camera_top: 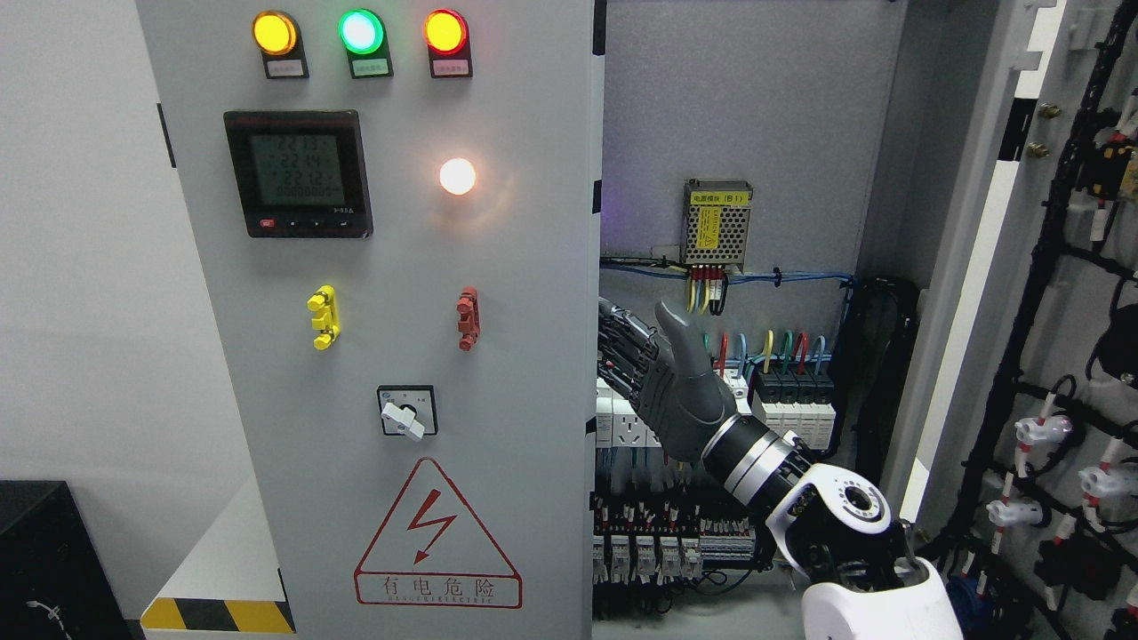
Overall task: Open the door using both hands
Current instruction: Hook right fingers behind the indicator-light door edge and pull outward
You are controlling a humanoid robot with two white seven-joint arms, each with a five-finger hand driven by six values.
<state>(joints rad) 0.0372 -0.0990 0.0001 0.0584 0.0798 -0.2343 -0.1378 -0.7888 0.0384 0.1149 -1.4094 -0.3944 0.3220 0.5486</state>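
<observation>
A: Door first: the tall grey sheet-metal cabinet door (400,356) fills the left and centre of the frame, carrying three lamps, a black meter, two small handles and a triangular shock-warning sticker. A second door at the far right, its inner face strung with black cabling (1049,311), already stands swung out.

B: And the hand?

A: The right hand (653,378), dark grey, comes up from the lower right. Its fingers (618,342) extend straight behind the left door's free vertical edge at mid-height, thumb raised. The left hand is out of view.

B: How will the door handle?

A: I'd judge it stiff, fairly heavy, smooth-painted, so likely slippery. That free edge looks the best hold, well away from the hinges.

B: Risks?

A: The live wiring and breakers (791,400) sit just behind the hand.
</observation>
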